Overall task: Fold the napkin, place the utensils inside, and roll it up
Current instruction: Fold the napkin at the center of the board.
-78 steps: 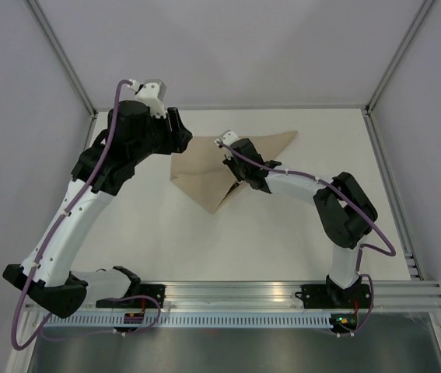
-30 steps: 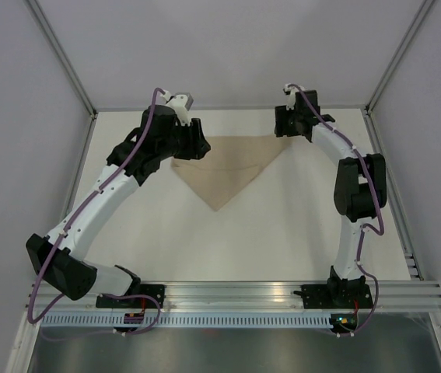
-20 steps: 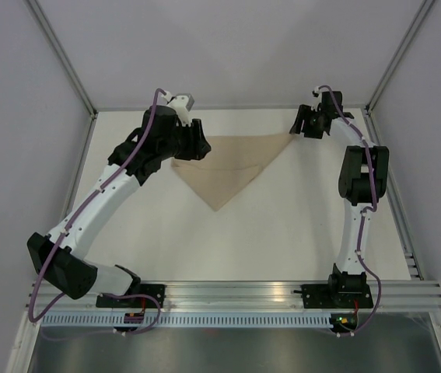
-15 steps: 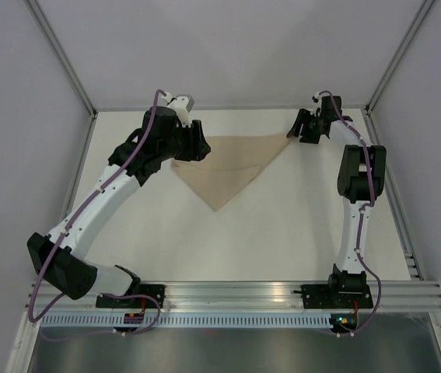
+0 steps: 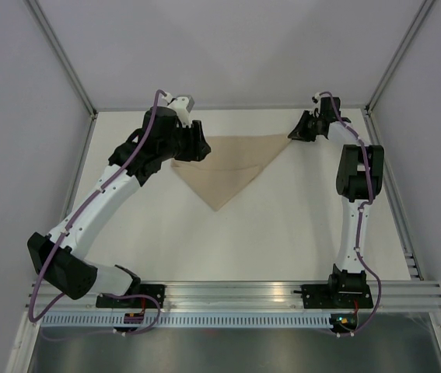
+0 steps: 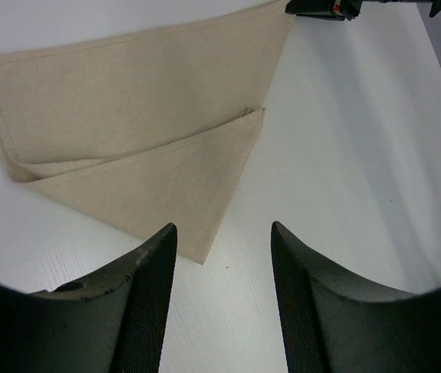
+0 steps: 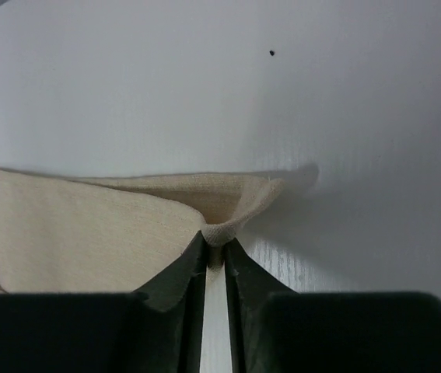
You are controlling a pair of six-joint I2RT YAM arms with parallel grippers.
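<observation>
The tan napkin (image 5: 228, 167) lies folded into a triangle on the white table, its point toward the near side. My right gripper (image 5: 292, 134) sits at the napkin's far right corner, shut on it. In the right wrist view the corner of the napkin (image 7: 228, 214) is bunched up and pinched between the nearly closed jaws of this gripper (image 7: 215, 242). My left gripper (image 5: 192, 148) hovers over the napkin's left end. In the left wrist view it (image 6: 222, 227) is open and empty above the napkin (image 6: 127, 116). No utensils are in view.
Grey walls and slanted metal posts (image 5: 387, 74) enclose the table at the back and sides. An aluminium rail (image 5: 236, 291) with both arm bases runs along the near edge. A small dark speck (image 7: 272, 53) marks the table beyond the corner.
My right gripper has swung from over the napkin's middle to its right corner and closed on it, lifting the corner slightly. The left arm has moved lower and stayed open.
</observation>
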